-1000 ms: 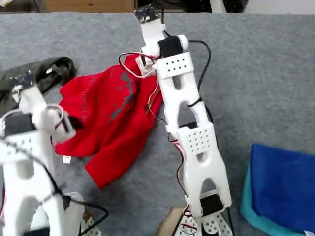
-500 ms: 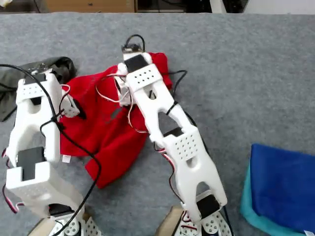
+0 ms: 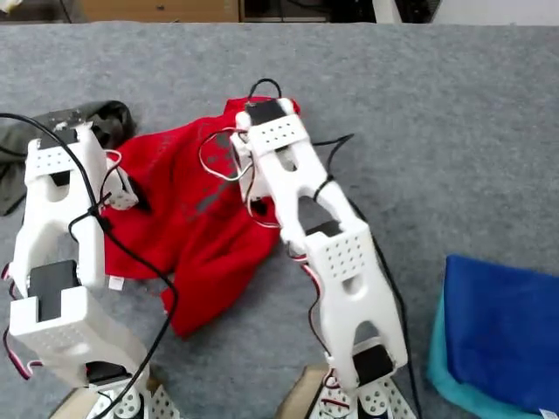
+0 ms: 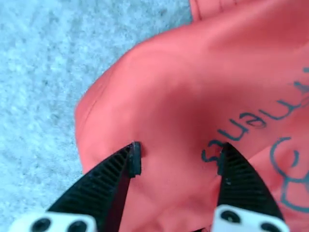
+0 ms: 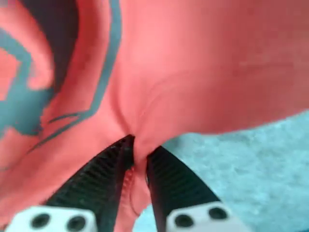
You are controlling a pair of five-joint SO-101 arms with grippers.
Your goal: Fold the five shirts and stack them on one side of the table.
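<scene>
A crumpled red shirt (image 3: 188,218) with dark print lies left of the table's centre. My left gripper (image 3: 133,197) hovers at the shirt's left edge. In the left wrist view it (image 4: 179,157) is open, with its black fingers (image 4: 120,169) spread over the red cloth (image 4: 203,82) and nothing between them. My right arm is bent over the shirt's upper right part, and its gripper (image 3: 255,205) is mostly hidden beneath it. In the right wrist view that gripper (image 5: 139,147) is shut on a pinched fold of the red shirt (image 5: 203,72) near its edge.
A dark olive shirt (image 3: 83,127) lies bunched at the far left, behind the left arm. A folded blue shirt (image 3: 507,323) rests on a teal one (image 3: 444,371) at the near right. Bare grey table (image 3: 437,131) spreads across the back and right.
The right arm pulled back from the far edge onto the shirt, then shifted right and closed its gripper on the cloth. The left arm came down to the shirt's left edge and has held there.
</scene>
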